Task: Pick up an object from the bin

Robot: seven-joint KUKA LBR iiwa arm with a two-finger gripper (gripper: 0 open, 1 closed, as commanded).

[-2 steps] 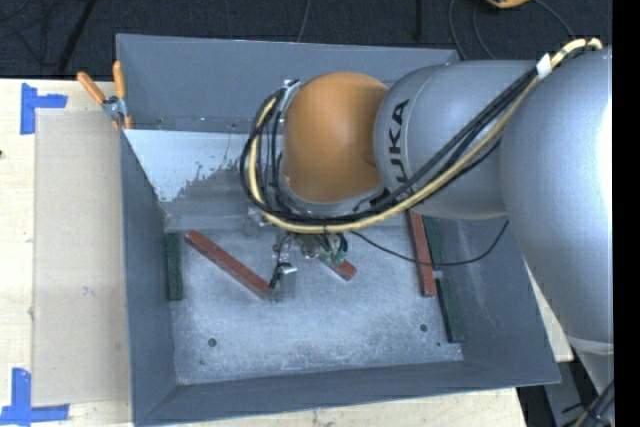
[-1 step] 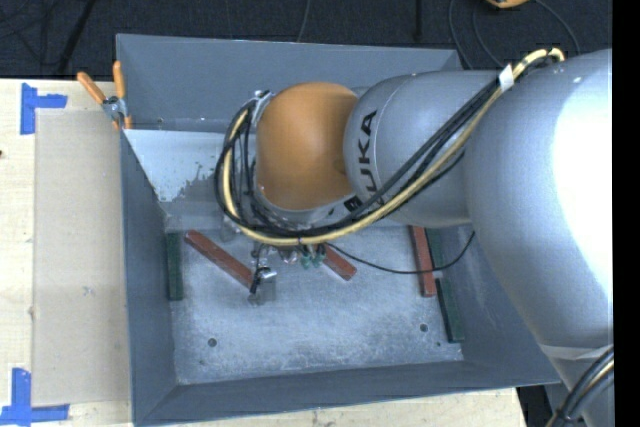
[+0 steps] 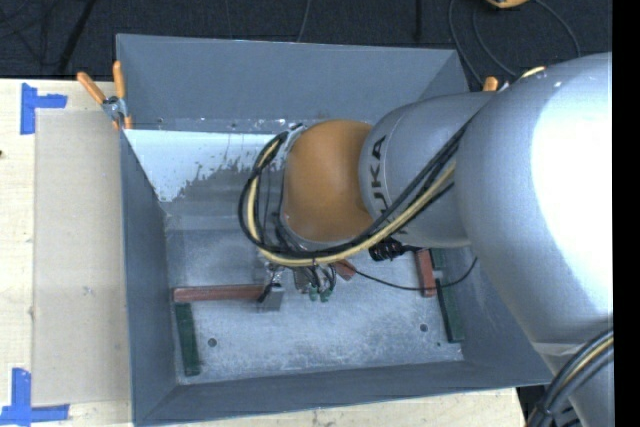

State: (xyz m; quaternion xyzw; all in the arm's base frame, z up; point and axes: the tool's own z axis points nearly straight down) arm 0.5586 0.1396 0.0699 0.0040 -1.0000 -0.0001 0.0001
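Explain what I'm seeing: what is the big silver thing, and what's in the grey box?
One camera looks down into a grey metal bin. The silver shape is a robot arm reaching in from the right; the orange cover and cables belong to its wrist. Its tip is low, by the right end of a reddish-brown bar on the floor. A dark green bar lies along the left wall; another reddish bar and green bar lie at the right. Whether it holds anything is hidden.
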